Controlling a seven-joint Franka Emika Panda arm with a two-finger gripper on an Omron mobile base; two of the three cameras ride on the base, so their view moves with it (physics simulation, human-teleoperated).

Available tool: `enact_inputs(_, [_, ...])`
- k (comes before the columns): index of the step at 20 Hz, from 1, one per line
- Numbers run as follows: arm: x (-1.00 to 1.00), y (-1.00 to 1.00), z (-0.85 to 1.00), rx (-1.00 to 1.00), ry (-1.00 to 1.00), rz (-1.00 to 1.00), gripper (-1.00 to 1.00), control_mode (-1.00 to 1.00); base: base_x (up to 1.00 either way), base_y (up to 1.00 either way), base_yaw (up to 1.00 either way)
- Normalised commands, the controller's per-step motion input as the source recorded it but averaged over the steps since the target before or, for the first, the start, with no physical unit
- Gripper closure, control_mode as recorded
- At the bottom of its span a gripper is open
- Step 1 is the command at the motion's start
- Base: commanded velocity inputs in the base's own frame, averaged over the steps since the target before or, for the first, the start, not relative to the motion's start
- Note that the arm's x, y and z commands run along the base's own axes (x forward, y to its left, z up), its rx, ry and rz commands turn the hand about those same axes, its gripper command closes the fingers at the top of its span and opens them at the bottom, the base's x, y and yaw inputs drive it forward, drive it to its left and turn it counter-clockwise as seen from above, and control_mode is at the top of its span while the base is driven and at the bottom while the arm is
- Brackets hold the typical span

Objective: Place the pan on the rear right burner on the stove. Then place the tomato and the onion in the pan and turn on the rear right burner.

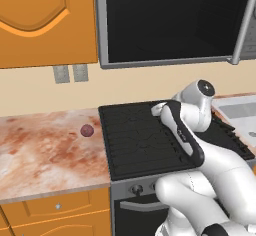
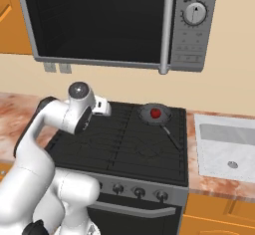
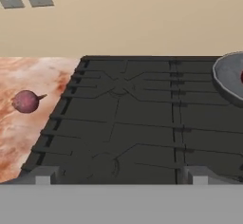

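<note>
One onion (image 3: 26, 101) on counter, well left of open pincer (image 3: 118, 178).

My 2 base cameras sit behind me, 1 at my left and 1 at my right, both looking forward and down on the wide black gas cooktop with ridged grates (image 1: 145, 135) (image 2: 124, 139). My hand camera hangs low and close over its left grates (image 3: 128, 118), facing the beige back wall (image 3: 142, 19).
</note>
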Motion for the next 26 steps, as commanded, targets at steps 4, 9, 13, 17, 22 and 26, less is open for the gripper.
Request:
enact_inputs(4, [-0.12, 0.22, -0.16, 0.0, -0.01, 0.0, -1.0, -1.0, 0.0, 0.0, 0.0])
enact_inputs(9, [-0.05, 0.29, -0.05, 0.0, -0.01, 0.0, -1.0, -1.0, 0.0, 0.0, 0.0])
enact_inputs(13, [0.0, 0.51, 0.0, 0.0, 0.0, 0.0, -1.0, -1.0, 0.0, 0.0, 0.0])
enact_inputs(17, [0.0, 0.56, 0.04, 0.0, 0.0, 0.0, -1.0, -1.0, 0.0, 0.0, 0.0])
enact_inputs(22, [0.0, 0.43, 0.23, 0.0, 0.0, 0.0, -1.0, -1.0, 0.0, 0.0, 0.0])
enact_inputs(26, [0.0, 0.31, 0.29, 0.0, 0.0, 0.0, -1.0, -1.0, 0.0, 0.0, 0.0])
